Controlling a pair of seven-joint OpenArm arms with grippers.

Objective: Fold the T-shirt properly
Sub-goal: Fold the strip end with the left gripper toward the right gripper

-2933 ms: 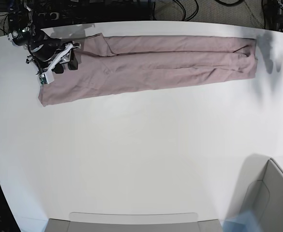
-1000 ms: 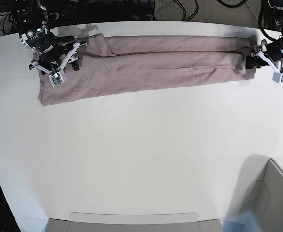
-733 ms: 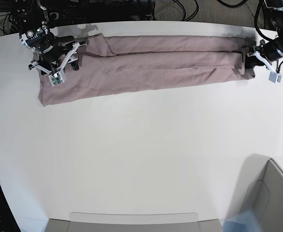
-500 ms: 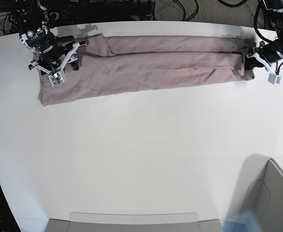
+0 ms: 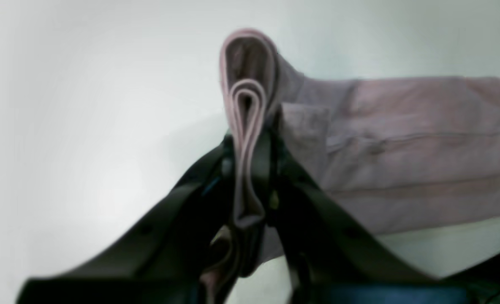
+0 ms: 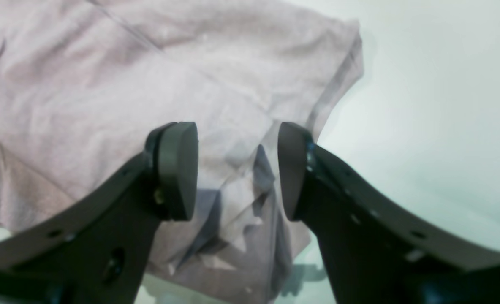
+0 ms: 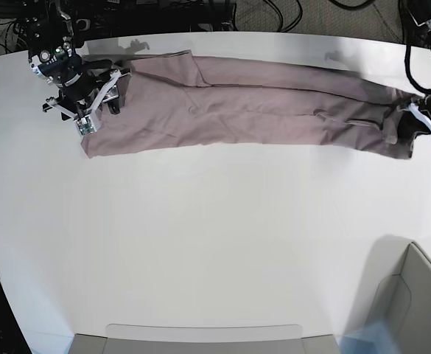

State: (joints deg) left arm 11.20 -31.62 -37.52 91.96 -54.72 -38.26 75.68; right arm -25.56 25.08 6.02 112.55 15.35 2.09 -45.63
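The table (image 7: 215, 243) is lying bare across the whole lower frame of the base view, offering ample room for a fold. The T-shirt (image 7: 259, 99) is stretching as a long band along the upper edge, likely tensioned for folding. At its right end the left gripper (image 5: 250, 177) is pinching layered fabric. At upper left, the right gripper (image 6: 237, 173) is standing spread over the cloth, holding nothing.

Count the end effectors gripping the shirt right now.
1. The left end effector is shut on the shirt at its end. The right end effector hangs open above the other end.
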